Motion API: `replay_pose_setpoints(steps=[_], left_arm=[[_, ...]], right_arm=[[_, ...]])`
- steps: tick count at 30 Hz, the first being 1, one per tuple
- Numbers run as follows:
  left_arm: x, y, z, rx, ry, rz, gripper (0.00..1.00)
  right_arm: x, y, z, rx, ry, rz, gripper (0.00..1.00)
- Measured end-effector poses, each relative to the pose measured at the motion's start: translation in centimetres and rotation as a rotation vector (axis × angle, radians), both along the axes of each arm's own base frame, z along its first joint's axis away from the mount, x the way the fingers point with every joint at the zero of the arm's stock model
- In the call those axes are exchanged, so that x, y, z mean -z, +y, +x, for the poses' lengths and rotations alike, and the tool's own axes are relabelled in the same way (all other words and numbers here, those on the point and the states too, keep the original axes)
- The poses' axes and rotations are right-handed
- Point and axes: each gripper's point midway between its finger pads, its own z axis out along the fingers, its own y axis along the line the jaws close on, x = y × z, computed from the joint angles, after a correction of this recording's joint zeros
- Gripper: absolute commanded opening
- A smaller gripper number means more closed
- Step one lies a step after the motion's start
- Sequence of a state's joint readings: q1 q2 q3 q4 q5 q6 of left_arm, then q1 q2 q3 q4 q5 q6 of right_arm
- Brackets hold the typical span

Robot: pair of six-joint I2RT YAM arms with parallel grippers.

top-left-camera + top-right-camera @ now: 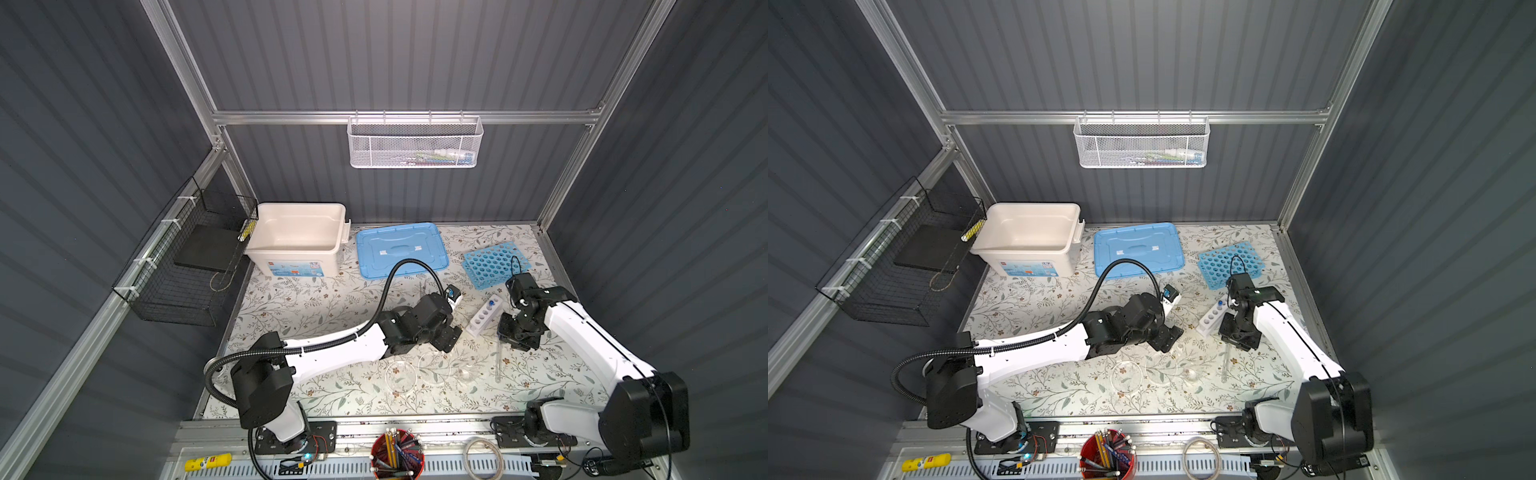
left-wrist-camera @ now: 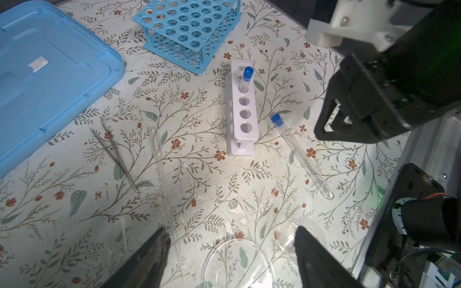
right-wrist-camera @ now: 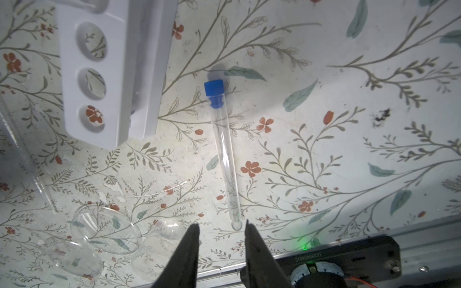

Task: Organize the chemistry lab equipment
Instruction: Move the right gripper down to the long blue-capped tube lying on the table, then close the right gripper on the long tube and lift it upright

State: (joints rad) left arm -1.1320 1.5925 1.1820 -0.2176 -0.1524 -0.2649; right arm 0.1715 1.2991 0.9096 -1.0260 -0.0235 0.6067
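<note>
now the right claw [image 3: 222, 224] hangs part open, empty, its dark tapered tips [image 3: 189, 244] over the rounded end of a slim clear blue-capped test tube [image 3: 225, 154] flat on the floral table [image 3: 349, 149]. in a top view the blocky white rack [image 1: 484, 314] sits at its ten o'clock. the left claw [image 2: 231, 229] gapes wide, empty; round shallow glass dishes [image 1: 434, 366] lie at its six o'clock.

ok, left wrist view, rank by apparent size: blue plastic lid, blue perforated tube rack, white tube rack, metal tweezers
1. blue plastic lid (cropped)
2. blue perforated tube rack
3. white tube rack
4. metal tweezers
</note>
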Motion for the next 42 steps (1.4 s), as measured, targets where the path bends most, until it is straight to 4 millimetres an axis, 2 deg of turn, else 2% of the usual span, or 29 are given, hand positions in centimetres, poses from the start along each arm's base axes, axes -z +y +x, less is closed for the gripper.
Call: replay_pose_setpoints(steps=[4, 11, 18, 30, 42], left_arm=[[-0.4, 0.8, -0.5, -0.012, 0.004, -0.02, 0.82], [-1.5, 1.5, -0.5, -0.023, -0.019, -0.035, 0.83], [-1.7, 2.2, -0.6, -0.028, -0.03, -0.033, 0.83], [-2.0, 2.5, -0.5, -0.037, -0.043, -0.036, 0.83], [-2.0, 2.6, -0.4, -0.04, -0.053, -0.03, 0.83]], right_arm=[[2.1, -0.1, 1.2, 0.017, 0.039, -0.025, 0.34], [3.7, -1.0, 2.7, 0.044, 0.025, -0.087, 0.34], [5.6, -1.3, 2.5, 0.062, 0.035, -0.103, 0.33], [7.1, -0.8, 3.0, 0.064, 0.027, -0.091, 0.32], [7.2, -0.6, 2.9, 0.081, -0.003, -0.074, 0.21]])
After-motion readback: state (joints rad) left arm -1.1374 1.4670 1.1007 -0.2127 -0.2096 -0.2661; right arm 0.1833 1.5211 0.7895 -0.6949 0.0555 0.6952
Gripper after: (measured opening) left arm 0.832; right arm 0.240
